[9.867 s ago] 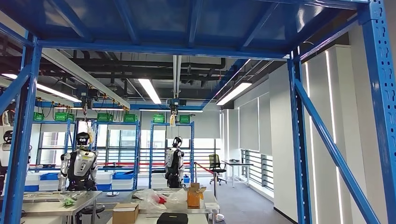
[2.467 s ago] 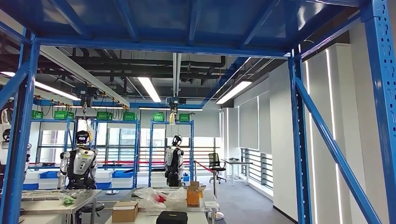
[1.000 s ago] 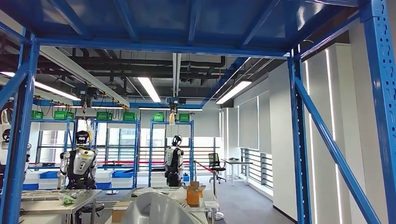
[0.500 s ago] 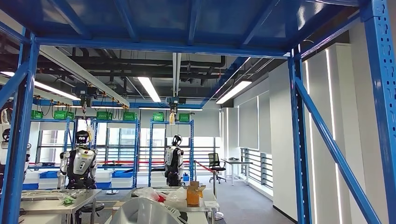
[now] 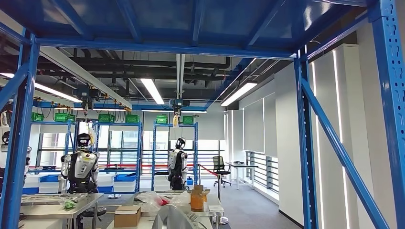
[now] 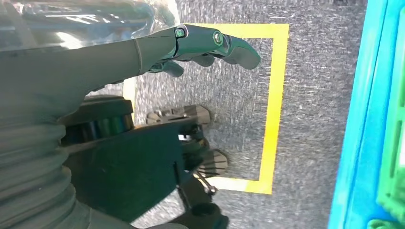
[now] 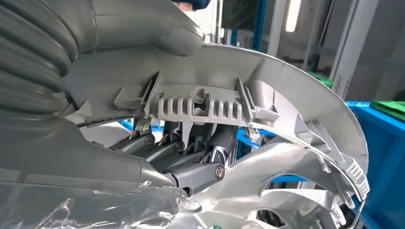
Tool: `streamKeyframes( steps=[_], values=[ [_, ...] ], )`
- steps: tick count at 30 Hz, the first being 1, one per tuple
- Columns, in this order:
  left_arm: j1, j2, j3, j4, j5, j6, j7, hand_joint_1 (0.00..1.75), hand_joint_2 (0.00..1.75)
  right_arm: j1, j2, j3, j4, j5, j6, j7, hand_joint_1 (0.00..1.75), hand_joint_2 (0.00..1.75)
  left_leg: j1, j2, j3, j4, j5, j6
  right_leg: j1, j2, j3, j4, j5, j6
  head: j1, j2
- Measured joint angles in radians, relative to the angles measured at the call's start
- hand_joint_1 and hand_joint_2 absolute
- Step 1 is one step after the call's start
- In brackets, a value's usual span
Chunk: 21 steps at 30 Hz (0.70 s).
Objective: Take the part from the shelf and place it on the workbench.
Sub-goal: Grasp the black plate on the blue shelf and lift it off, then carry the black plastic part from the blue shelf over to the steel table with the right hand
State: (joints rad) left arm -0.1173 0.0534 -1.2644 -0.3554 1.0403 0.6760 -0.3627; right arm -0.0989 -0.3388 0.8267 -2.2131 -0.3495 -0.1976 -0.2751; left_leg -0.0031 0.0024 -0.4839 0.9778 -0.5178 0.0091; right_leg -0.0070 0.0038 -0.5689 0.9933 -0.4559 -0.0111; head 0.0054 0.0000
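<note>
Right hand: the right hand [image 7: 157,119] grips the part [image 7: 286,109], a curved silver-grey moulded piece with ribs and clips on its inner face; the thumb lies over its outer edge and the darker fingers [image 7: 191,157] press its underside.
Part in the head view: a sliver of the part [image 5: 174,218] rises at the lower edge of the picture, in front of the table behind it.
Left hand: the left hand [image 6: 191,45] holds nothing, fingers [image 6: 239,47] stretched out and slightly apart, hanging over grey carpet.
Floor: a square of yellow tape [image 6: 274,109] is marked on the carpet below the left hand; a blue frame edge [image 6: 363,124] and something green [image 6: 394,152] run beside it.
Shelf frame: blue steel uprights [image 5: 308,143] and a diagonal brace [image 5: 341,152] stand close on the right; a blue deck [image 5: 191,24] spans overhead, and another upright [image 5: 19,143] on the left.
Beyond: a table bearing a cardboard box [image 5: 127,215], an orange-brown carton [image 5: 197,199] and crumpled clear plastic [image 5: 150,200].
Background: three other humanoid robots, one partly hidden at the far left edge, one at left [image 5: 82,167] and one at centre [image 5: 178,164], stand before blue racks with green crates [image 5: 162,119]; an office chair [image 5: 220,169] sits by the windows.
</note>
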Motion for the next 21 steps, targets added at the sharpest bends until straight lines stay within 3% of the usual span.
streamKeyframes(
  steps=[9, 21],
  values=[
    [0.006, -0.018, 0.107, 0.004, 0.067, -0.031, -0.036, 0.00, 1.75, 0.005, -0.002, 0.010, -0.002, 0.081, -0.081, 0.047, 1.75, 1.75, 0.000, 0.000, 0.000, 0.000, 0.000, 0.000, 0.000, 0.000, 0.000, 0.000, 0.000, 0.000, 0.000, 0.000],
    [0.013, -0.023, 0.169, 0.010, 0.083, -0.018, -0.037, 0.00, 1.75, 0.007, -0.006, 0.021, -0.001, 0.084, -0.112, 0.062, 1.75, 1.75, 0.000, 0.000, 0.000, 0.000, 0.000, 0.000, 0.000, 0.000, 0.000, 0.000, 0.000, 0.000, 0.000, 0.000]
  ],
)
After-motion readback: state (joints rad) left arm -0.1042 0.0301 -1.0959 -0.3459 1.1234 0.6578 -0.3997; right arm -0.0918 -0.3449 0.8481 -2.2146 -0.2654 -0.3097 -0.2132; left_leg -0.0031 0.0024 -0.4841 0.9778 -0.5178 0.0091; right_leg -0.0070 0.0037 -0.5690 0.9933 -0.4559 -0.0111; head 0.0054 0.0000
